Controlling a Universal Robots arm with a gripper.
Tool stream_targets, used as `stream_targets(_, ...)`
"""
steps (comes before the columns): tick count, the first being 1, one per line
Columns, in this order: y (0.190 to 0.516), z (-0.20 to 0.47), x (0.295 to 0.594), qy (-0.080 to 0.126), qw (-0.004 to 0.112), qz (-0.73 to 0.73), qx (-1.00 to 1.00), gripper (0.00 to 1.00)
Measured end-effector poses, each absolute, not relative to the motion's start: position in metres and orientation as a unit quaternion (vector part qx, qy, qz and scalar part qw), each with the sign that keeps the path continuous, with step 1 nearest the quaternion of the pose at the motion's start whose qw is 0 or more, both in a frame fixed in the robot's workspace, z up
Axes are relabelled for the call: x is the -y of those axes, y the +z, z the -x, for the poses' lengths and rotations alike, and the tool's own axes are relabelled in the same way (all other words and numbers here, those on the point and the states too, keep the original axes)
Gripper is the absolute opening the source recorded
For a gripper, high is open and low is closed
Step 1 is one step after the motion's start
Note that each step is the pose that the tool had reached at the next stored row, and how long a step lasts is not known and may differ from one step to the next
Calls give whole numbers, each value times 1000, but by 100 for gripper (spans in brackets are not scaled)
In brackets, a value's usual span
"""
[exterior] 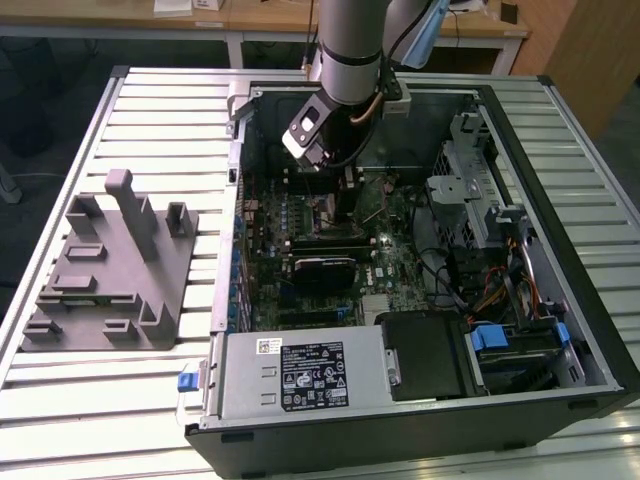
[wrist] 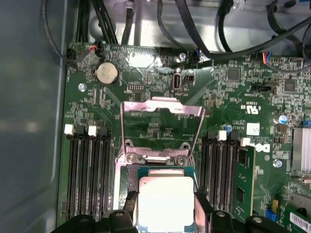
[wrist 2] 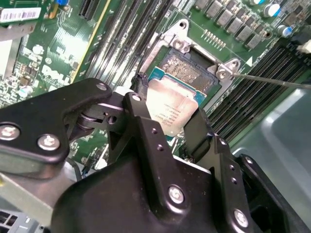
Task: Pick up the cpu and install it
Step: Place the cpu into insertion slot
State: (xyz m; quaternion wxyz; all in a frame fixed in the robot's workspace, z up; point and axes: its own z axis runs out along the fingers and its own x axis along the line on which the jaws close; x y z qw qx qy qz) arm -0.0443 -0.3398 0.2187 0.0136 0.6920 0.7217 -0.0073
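The cpu, a small square chip with a pale metal top, sits between my gripper's two black fingers, which are shut on its opposite edges. It hangs just over the motherboard socket and overlaps the socket's near half; whether it touches is unclear. In the first wrist view the cpu lies below the raised metal load plate, with the gripper around it. In the exterior view the arm reaches down into the open computer case and the gripper is low over the green motherboard.
Memory slots flank the socket on both sides. A thin socket lever sticks out beside it. Black cables run above the board. The case wall, a drive cage and the power supply surround it. A grey fixture stands on the slatted table.
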Motion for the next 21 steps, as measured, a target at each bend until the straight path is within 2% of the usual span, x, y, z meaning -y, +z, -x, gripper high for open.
stream_targets(21,211,53,338,-7,14,-696,-718,54)
